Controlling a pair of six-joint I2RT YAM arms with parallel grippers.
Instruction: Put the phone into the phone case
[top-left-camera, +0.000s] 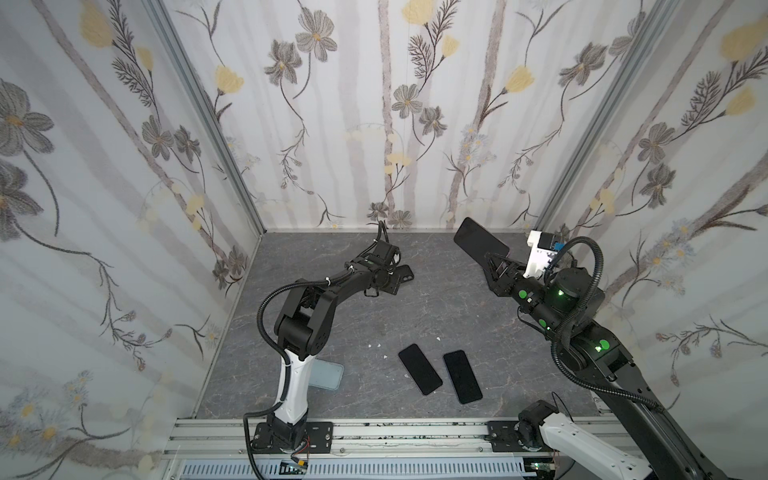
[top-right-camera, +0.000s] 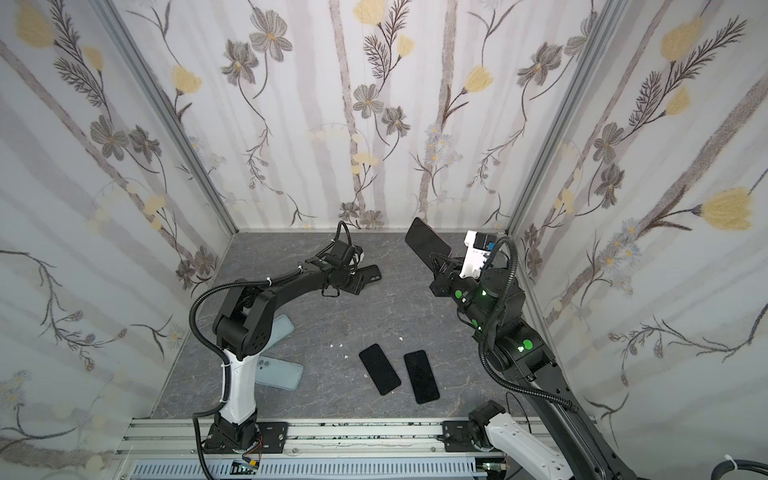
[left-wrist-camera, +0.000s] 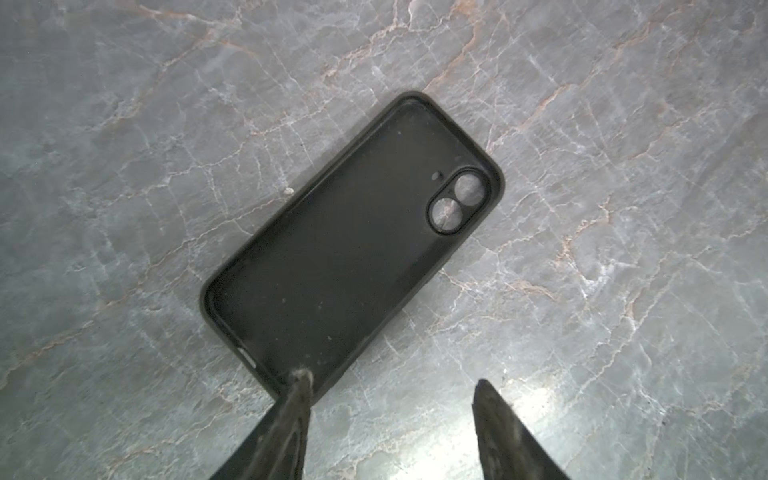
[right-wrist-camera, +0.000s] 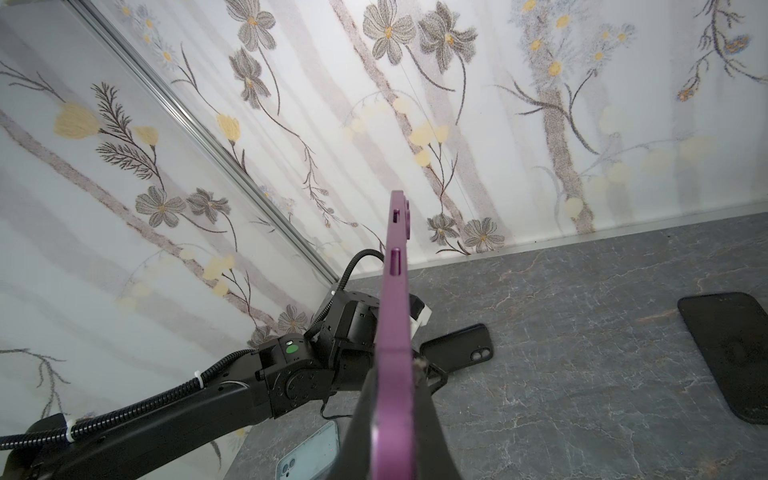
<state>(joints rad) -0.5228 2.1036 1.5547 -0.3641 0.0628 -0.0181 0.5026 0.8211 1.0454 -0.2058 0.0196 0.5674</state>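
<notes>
- Purple phone with a dark screen (top-left-camera: 478, 243): it was off the table, gripped at one short end by the right pincer (top-left-camera: 493, 261), whose jaws were closed on its two flat faces. It was held aloft near the far right corner, with its long axis slanting up and away toward the back wall.
- Black soft phone case (left-wrist-camera: 353, 249): it lay flat and empty, open side up, on the grey marbled table (left-wrist-camera: 623, 208). It sat left of centre toward the back, well apart from the phone.
- Key relation: the case lay to the left of the right pincer, across the middle of the table. In both top views its long axis ran roughly left to right, with the camera cut-out end (top-left-camera: 409, 274) nearest the phone-carrying arm. Judged: the phone must be levelled and turned to that axis before it goes in.
- Left pincer (left-wrist-camera: 390, 380): it was the nearer one, directly over the case, with jaws apart and holding nothing. One fingertip (left-wrist-camera: 301, 376) stood at the case's short end opposite the cut-out, the other over bare table. Whether it touched the case could not be told.
- Views: the left wrist view showed the whole case interior, which the left arm mostly hid in the top views. The right wrist view showed only the phone's purple edge and side buttons (right-wrist-camera: 395, 257); the top views showed its dark screen.
- Elsewhere: two black phones (top-left-camera: 419, 369) (top-left-camera: 462, 376) lay near the front of the table.
</notes>
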